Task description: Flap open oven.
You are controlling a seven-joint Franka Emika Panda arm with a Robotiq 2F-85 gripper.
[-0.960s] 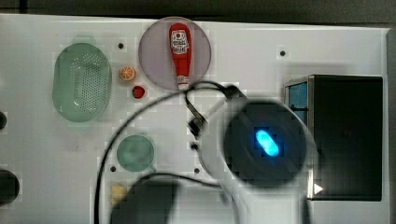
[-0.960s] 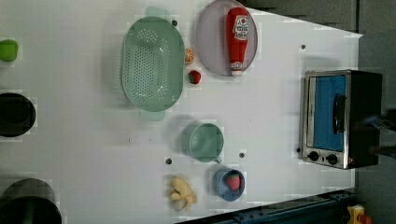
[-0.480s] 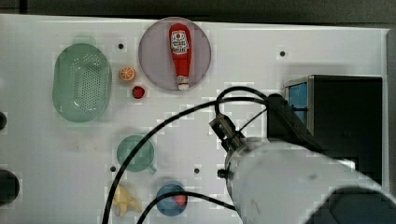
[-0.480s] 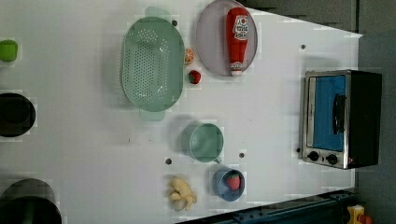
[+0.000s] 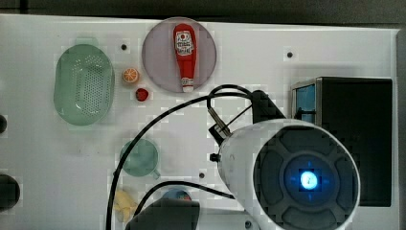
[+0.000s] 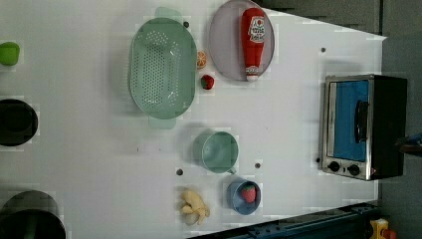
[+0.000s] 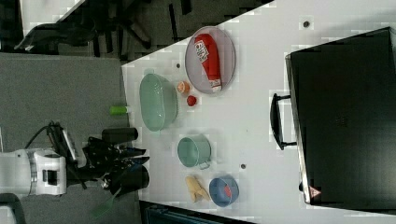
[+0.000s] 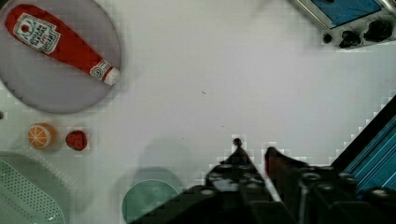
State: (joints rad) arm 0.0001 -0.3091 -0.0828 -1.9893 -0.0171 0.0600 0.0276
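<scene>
The oven (image 6: 363, 127) stands at the left view's right, with its blue glass door flat against the silver frame and the black bar handle (image 6: 362, 121) across it. The top view has its black top (image 5: 368, 120) partly under my arm (image 5: 287, 177). In the right view the handle (image 7: 278, 121) juts from the closed front. My gripper (image 8: 254, 149) hangs above bare white table, well apart from the oven's knob corner (image 8: 359, 28). Its fingers are close together with nothing between them.
A ketchup bottle (image 5: 185, 55) lies on a grey plate (image 5: 158, 67). A green colander (image 5: 84, 84), a green cup (image 5: 139, 157), a blue bowl (image 6: 243, 196) with a strawberry, a yellow item (image 6: 194, 206), an orange slice (image 5: 130, 75) and a small red item (image 5: 141, 94) fill the top view's left half.
My arm has moved only a little, still covering part of the oven's top. The oven and the other things have not moved.
</scene>
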